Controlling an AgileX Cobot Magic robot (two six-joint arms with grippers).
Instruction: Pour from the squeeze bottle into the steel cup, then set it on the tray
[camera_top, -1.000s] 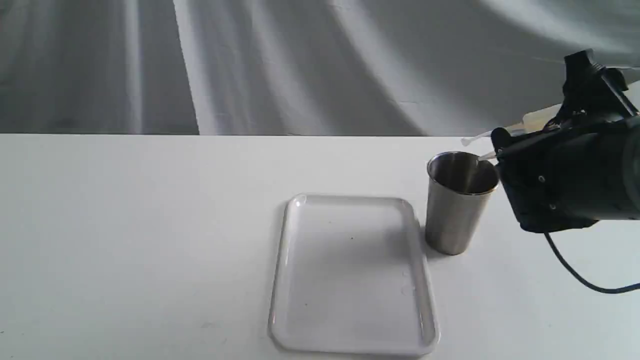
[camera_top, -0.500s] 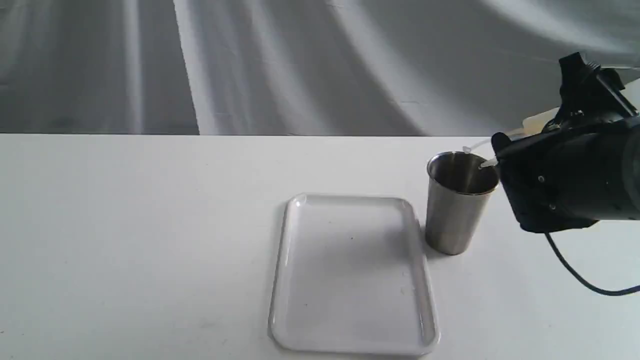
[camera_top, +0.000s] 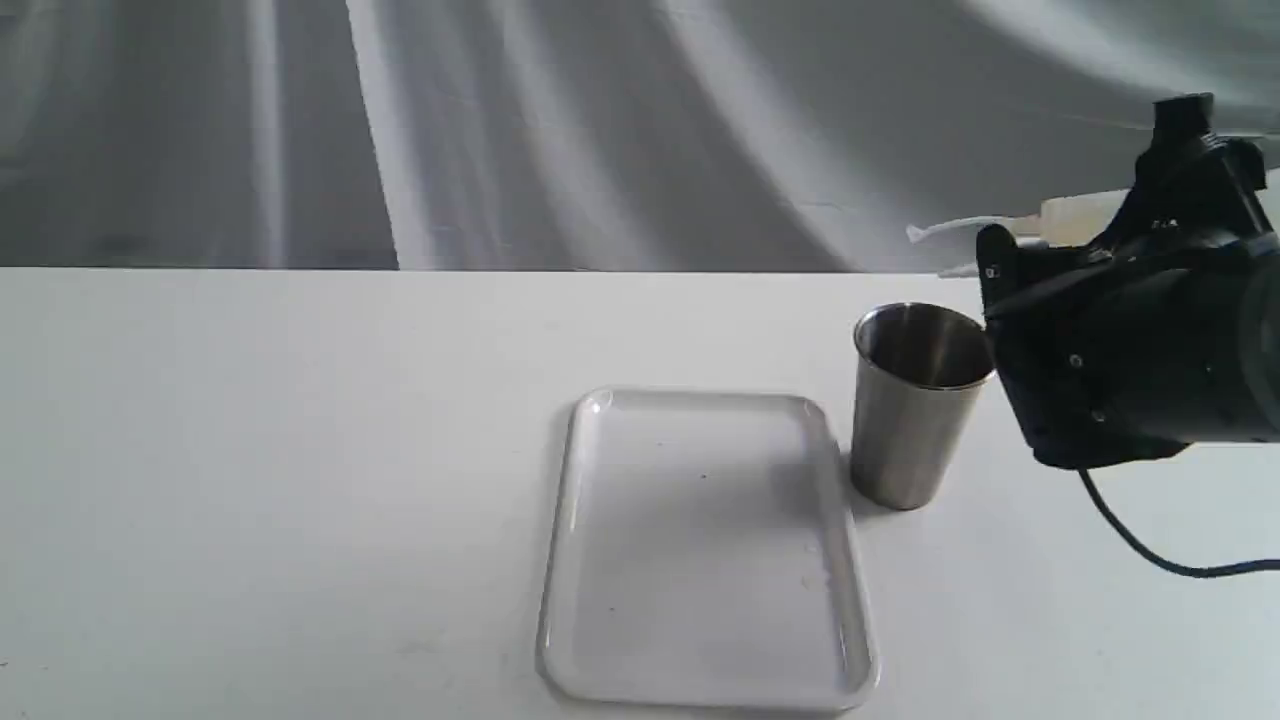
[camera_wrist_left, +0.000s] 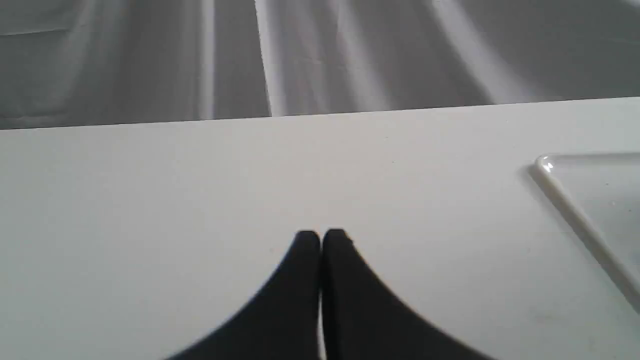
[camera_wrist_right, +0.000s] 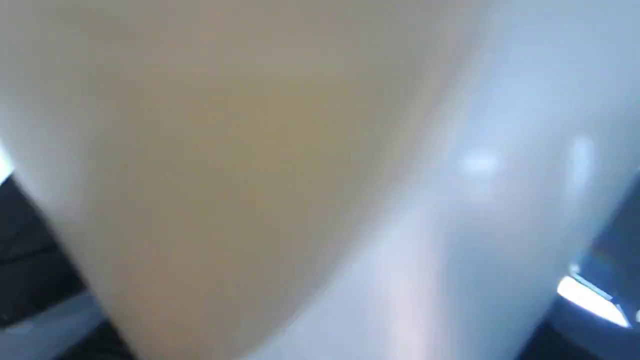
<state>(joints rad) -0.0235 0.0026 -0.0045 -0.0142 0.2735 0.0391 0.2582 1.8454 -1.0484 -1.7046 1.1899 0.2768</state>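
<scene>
Squeeze bottle lies nearly level, clamped in right jaws; left jaws closed, empty.

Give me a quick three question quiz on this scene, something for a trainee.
1. True or false: the steel cup stands on the tray.
2. Pick one. The squeeze bottle is: A) lying on the tray, B) held in the air, roughly level, higher than the cup's rim, C) standing upright on the table.
3. Fill the gap: the left gripper is ____ (open or shut).

Key: 1 false, it stands on the table beside the tray. 2 B. 3 shut.
</scene>
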